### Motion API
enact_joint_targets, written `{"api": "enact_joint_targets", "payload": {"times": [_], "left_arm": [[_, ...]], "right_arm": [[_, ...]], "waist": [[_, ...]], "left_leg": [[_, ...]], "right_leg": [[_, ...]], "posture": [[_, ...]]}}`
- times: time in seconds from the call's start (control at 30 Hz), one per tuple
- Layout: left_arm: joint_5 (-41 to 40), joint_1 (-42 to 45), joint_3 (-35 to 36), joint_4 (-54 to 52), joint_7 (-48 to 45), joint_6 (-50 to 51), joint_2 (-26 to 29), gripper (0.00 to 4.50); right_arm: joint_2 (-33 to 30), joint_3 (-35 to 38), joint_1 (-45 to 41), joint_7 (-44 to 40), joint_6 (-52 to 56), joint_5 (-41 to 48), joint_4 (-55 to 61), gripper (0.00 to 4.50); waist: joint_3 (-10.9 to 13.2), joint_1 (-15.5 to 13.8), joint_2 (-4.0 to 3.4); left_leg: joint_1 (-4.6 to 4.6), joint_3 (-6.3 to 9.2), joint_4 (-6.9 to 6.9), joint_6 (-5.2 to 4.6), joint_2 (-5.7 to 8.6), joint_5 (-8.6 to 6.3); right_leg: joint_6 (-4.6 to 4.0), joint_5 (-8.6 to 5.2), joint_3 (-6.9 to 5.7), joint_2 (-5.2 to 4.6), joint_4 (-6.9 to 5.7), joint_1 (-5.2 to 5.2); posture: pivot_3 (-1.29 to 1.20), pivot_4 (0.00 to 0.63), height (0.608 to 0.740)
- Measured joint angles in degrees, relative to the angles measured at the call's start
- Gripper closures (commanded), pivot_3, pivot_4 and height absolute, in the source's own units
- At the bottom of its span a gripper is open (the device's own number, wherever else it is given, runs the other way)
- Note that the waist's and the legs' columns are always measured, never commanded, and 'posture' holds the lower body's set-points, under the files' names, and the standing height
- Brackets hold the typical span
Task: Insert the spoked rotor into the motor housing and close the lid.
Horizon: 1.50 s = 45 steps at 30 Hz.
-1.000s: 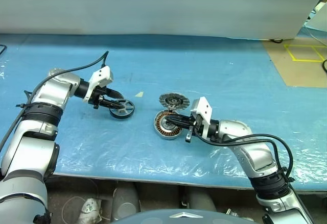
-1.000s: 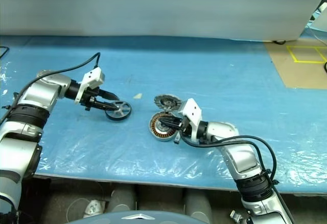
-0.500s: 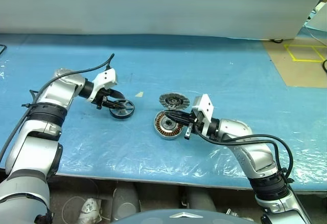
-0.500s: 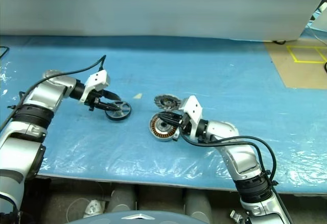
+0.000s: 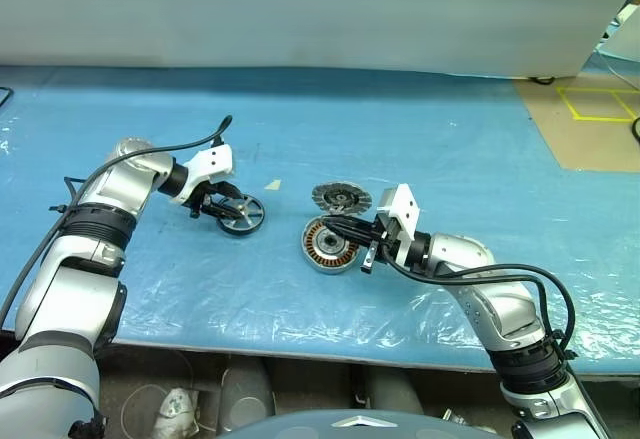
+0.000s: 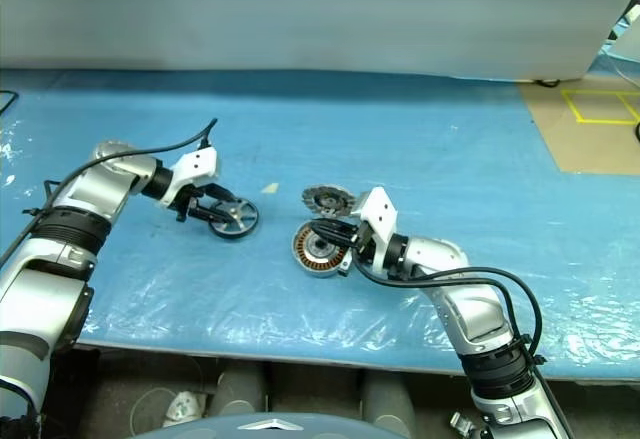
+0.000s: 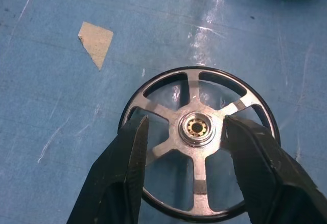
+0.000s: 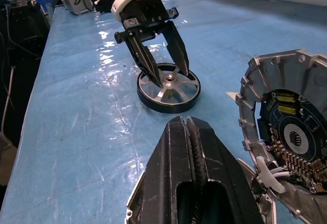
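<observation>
The spoked rotor [image 5: 241, 216] lies flat on the blue table, dark rim around silvery spokes. My left gripper [image 7: 184, 127] is open over it, one fingertip [image 7: 134, 132] on each side of the hub, down among the spokes [image 8: 168, 87]. The motor housing [image 5: 328, 244] with its copper windings sits to the right. My right gripper [image 5: 336, 227] is shut and lies level across the housing's top. The ribbed lid [image 5: 340, 197] rests just behind the housing, and the right wrist view shows its dark centre [image 8: 288, 134].
A small scrap of tape [image 5: 272, 185] lies on the table behind the rotor. The table's blue plastic cover [image 5: 450, 159] is wrinkled near the front edge. Brown floor with yellow tape [image 5: 600, 104] lies at the far right.
My left wrist has rolled and its gripper has tipped down more steeply onto the rotor, which has stayed in place. The right arm has shifted slightly; the housing and the lid have not moved.
</observation>
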<state>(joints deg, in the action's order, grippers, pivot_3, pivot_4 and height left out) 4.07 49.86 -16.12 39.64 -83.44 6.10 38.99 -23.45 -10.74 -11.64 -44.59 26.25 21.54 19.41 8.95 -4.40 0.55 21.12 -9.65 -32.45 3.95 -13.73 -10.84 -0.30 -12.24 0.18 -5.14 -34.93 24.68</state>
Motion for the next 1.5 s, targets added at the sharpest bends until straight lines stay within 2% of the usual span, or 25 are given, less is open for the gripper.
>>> {"api": "enact_joint_targets", "payload": {"times": [0.33,0.7,0.93,1.23,1.5], "left_arm": [[1.1,-0.7,-0.5,-0.8,-1.0,-1.8,0.1,2.01],[0.6,-0.9,-0.9,-2.8,-3.0,1.2,0.3,2.01],[1.3,-1.3,-1.8,-3.7,-3.1,-1.7,0.6,2.01],[-2.1,0.0,-0.1,-3.4,-3.8,0.5,-0.7,2.01],[-1.6,0.8,0.0,-1.7,-5.1,-3.9,-0.1,2.01]], "right_arm": [[0.0,0.0,0.0,1.0,0.0,0.2,0.0,4.50],[-0.1,0.0,0.0,1.0,0.0,0.2,0.0,4.50],[0.1,0.0,0.0,1.2,0.0,0.1,0.0,4.50],[0.0,0.0,0.0,1.2,-0.2,-0.3,-0.4,4.50],[0.1,0.0,0.0,1.1,-0.2,-0.5,-0.5,4.50]], "waist": [[0.0,0.0,0.00],[0.0,0.0,0.00],[0.0,0.0,0.00],[0.0,0.0,0.01],[0.0,-0.1,0.00]], "left_leg": [[0.00,0.00,0.00,0.00,0.00,0.00],[0.00,0.00,0.01,0.00,0.00,0.00],[-0.01,0.00,0.02,0.00,0.00,0.00],[0.00,0.00,0.02,0.00,0.00,0.00],[0.01,0.00,0.04,0.00,0.01,0.00]], "right_leg": [[0.00,0.00,0.00,0.00,0.00,0.00],[0.00,0.00,0.00,0.00,0.02,0.00],[0.00,0.00,0.00,0.00,0.03,0.00],[0.00,0.00,0.00,0.00,0.03,0.00],[0.00,0.00,-0.01,0.00,0.06,0.00]], "posture": [[0.00,0.150,0.740],[0.00,0.150,0.740],[0.00,0.150,0.740],[0.00,0.150,0.740],[0.00,0.150,0.740]]}}
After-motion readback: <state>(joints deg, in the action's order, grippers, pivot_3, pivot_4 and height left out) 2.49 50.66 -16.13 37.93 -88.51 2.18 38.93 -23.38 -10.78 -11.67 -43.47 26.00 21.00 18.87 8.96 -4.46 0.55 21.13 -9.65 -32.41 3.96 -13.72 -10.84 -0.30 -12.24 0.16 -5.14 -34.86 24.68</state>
